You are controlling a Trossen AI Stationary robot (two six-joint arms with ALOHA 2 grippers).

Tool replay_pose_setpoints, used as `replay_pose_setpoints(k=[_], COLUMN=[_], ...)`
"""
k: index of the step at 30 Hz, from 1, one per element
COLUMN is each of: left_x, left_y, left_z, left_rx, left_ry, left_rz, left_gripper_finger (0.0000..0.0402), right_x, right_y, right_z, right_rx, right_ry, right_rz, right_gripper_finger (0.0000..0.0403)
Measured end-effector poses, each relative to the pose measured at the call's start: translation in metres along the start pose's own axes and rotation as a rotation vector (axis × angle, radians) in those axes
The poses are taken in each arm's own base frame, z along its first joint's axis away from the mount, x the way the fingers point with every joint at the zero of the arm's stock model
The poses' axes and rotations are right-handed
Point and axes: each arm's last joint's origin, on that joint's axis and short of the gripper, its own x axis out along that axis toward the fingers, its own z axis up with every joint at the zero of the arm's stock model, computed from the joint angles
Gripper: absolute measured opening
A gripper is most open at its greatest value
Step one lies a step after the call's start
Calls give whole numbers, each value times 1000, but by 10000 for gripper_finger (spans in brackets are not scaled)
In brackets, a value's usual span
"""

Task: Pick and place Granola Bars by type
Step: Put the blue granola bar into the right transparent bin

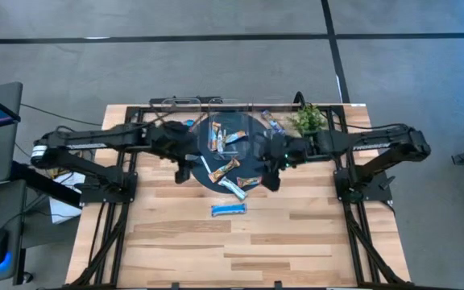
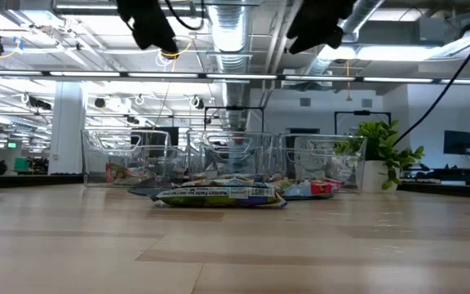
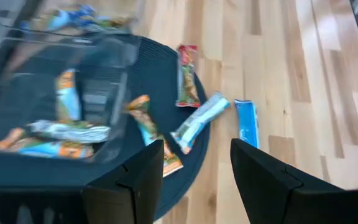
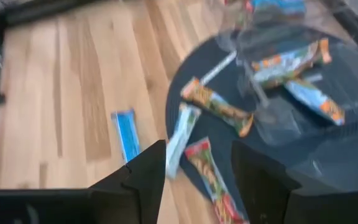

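Several granola bars lie on a dark round mat [image 1: 208, 179]: an orange one [image 1: 230, 167], a blue-white one [image 1: 233, 190] and a red one [image 1: 249, 181]. One blue bar [image 1: 229, 209] lies flat on the wood nearer the near edge, also visible in the left wrist view [image 3: 246, 122] and the right wrist view [image 4: 126, 134]. More bars sit in a clear bin [image 1: 226, 137] on the mat's far part. My left gripper [image 1: 185, 169] hovers open above the mat's left edge. My right gripper [image 1: 271, 173] hovers open above its right edge.
Clear bins [image 1: 176, 105] stand in a row along the table's far edge, all holding bars. A small green plant [image 1: 307, 119] stands at the far right. Bare wood [image 1: 240, 250] stretches toward the near edge. In the low view both grippers hang well above the table.
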Motion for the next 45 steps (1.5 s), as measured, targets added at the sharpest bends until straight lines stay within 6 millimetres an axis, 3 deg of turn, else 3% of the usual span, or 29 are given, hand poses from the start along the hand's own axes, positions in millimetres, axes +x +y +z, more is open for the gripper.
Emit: replay_pose_setpoints(k=[9, 13, 19, 24, 30, 35, 42, 45], left_x=[73, 101, 121, 122, 122, 119, 111, 108], left_y=[-19, -30, -37, -38, -37, -37, -36, -36], left_z=[-9, -19, -22, -22, -23, -27, -32, -32], left_rx=[49, 72, 31, 6, 0, -2, 35, 44], left_ry=[217, 311, 335, 330, 345, 392, 450, 452], left_rz=[-137, -156, -203, -197, -191, -185, -183, -185], left_gripper_finger=[180, 180, 180, 180, 180, 180, 180, 180], right_x=[8, -2, -8, 1, 39, 81, 141, 155], right_y=[22, 28, 35, 43, 58, 64, 66, 66], right_z=[-20, -25, -31, -34, -32, -35, -40, -43], right_rx=[-23, -49, -117, -180, -312, -411, -372, -348], right_ry=[96, 102, 128, 151, 82, 76, 89, 98], right_rz=[-154, -170, -144, -130, 19, 39, 289, 361], right_gripper_finger=[152, 145, 138, 137, 138, 137, 138, 137])
